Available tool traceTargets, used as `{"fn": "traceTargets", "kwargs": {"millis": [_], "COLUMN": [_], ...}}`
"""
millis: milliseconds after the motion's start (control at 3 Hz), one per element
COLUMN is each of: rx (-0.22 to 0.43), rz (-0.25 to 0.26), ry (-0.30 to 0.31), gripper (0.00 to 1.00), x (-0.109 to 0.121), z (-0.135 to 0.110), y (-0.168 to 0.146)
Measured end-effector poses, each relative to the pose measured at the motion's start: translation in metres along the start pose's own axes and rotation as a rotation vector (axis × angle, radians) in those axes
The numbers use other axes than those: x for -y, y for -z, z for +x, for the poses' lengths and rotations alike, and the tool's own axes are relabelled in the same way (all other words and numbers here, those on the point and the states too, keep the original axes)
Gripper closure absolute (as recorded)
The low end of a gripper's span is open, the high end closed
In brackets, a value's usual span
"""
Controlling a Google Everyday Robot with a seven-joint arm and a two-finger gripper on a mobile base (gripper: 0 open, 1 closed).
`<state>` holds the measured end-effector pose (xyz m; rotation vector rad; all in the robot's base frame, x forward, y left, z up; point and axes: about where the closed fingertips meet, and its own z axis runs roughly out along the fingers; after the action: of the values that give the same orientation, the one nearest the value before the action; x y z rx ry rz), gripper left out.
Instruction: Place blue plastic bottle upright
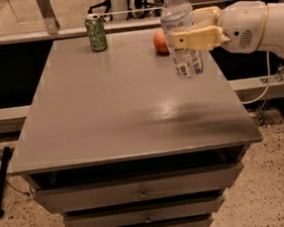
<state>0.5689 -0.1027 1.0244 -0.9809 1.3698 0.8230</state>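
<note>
The blue plastic bottle (180,32) is clear with a white cap and a white label. It stands nearly upright in my gripper (191,37), near the right side of the grey table (122,112). Its base is clear of the table top. The gripper's cream fingers (195,39) are shut around the bottle's middle, reaching in from the right on the white arm (253,26).
A green drink can (95,32) stands upright at the table's back left. An orange-red fruit (160,41) lies at the back, just behind and left of the bottle. The table has drawers (139,190) below its front edge. A cable hangs at the right.
</note>
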Motion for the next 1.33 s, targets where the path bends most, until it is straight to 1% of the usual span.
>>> {"fn": "traceTargets", "kwargs": {"millis": [333, 667, 1000, 1333], "rx": [0.047, 0.177, 0.273, 0.281], "rz": [-0.009, -0.033, -0.09, -0.139], "ry": [0.004, -0.001, 0.015, 0.031], "gripper": [1.0, 1.0, 1.0, 1.0], "x": [-0.003, -0.015, -0.027, -0.034], "z": [0.0, 0.008, 0.021, 0.036], "y": [-0.006, -0.009, -0.02, -0.026]}}
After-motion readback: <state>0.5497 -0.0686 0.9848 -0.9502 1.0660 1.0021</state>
